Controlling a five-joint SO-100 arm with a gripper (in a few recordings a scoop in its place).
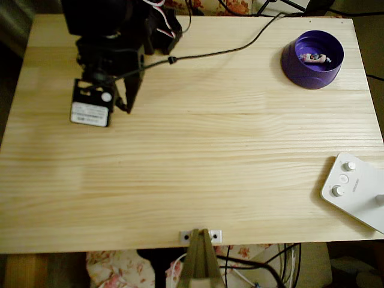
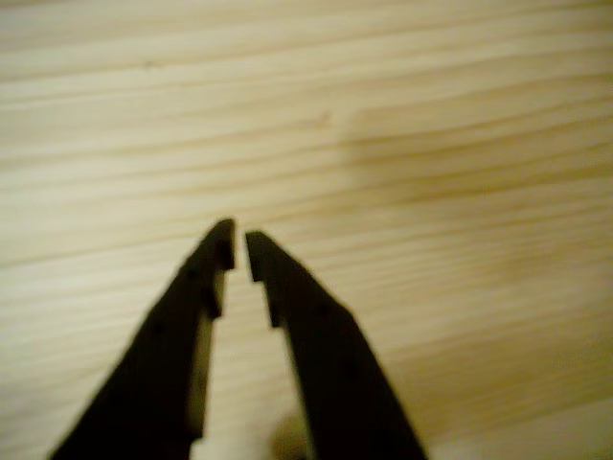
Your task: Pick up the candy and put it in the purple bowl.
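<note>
Purple bowl [image 1: 312, 60] already has the candy [image 1: 315, 58] lying inside it, so the job looks done, while the gripper [image 2: 239, 246] hangs empty well away over bare wood, jaws nearly together.

Your arm [image 1: 111, 45] sits folded at the far left corner of the table [image 1: 192, 180] in the overhead view, black body bunched over its base and the wrist block with the white label reaching toward the left edge. The gripper [image 1: 127, 107] points down and toward the near edge, just beside that labelled block. In the wrist view the gripper [image 2: 239, 251] has its two dark fingers [image 2: 316, 345] drawn almost together, a thin slit between the tips and nothing gripped, hanging over bare wood.
</note>
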